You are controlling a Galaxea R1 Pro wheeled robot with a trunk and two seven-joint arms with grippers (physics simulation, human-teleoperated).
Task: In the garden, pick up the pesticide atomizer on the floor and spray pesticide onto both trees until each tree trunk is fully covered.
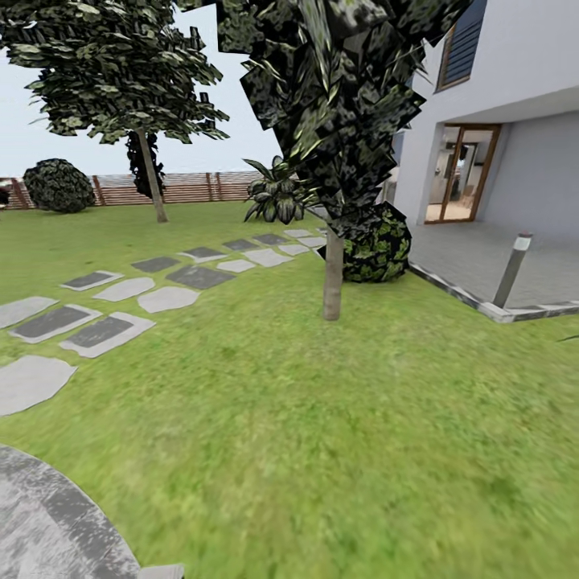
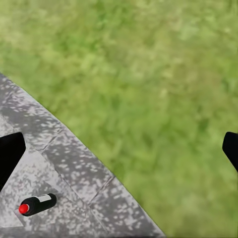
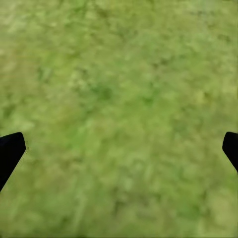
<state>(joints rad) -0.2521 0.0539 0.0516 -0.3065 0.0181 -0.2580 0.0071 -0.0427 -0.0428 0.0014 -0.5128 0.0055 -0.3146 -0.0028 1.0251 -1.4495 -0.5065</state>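
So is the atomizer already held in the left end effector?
No, the pesticide atomizer lies on its side on the grey paving, clear of the open left end effector.

The near tree's crown (image 1: 338, 88) runs off the top edge at twelve o'clock, and its foliage hides part of the white house (image 1: 515, 72). At seven o'clock the speckled floor (image 1: 48, 523) is cut by the bottom and left edges. In the left wrist view, each finger of the left gripper (image 2: 119, 153) shows a dark tip (image 2: 10, 153) sliced by the frame. The right gripper (image 3: 119, 151) likewise, tips (image 3: 9, 151) clipped at both sides, over blurred lawn (image 3: 119, 99). Far fence (image 1: 185, 189) slats smear together.
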